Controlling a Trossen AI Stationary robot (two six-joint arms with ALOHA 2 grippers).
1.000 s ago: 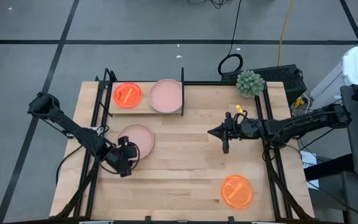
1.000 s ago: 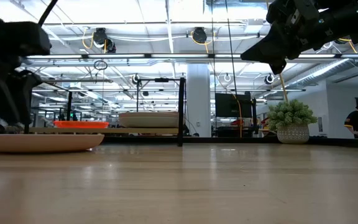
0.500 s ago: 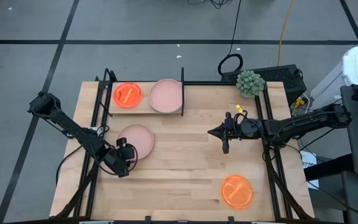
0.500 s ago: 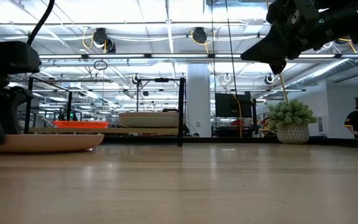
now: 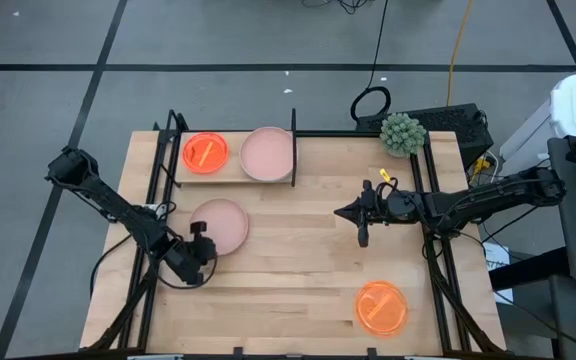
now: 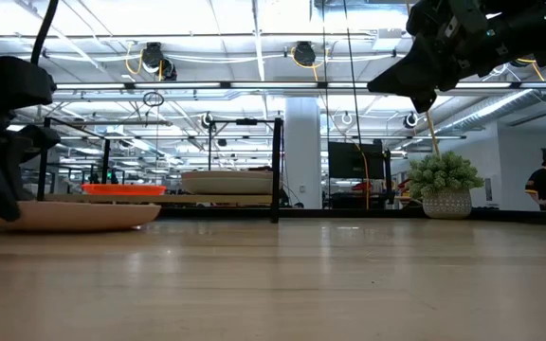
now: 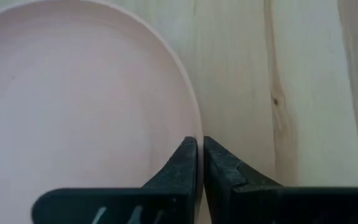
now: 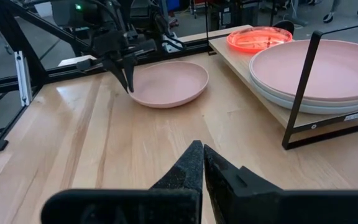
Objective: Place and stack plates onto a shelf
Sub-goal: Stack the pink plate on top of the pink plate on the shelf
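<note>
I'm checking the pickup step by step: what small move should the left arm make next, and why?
Probably lift the pale-pink plate slightly off the tabletop. The left tool is pinched on the plate's rim, and the plate looks a little tipped in the low view. The shelf is close behind it, and the right tool hovers shut elsewhere.

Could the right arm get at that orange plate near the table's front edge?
Probably yes. The orange plate lies alone on open table, with nothing between it and the right gripper, which hangs above the wood farther back. The left gripper is across the table at the pink plate.
</note>
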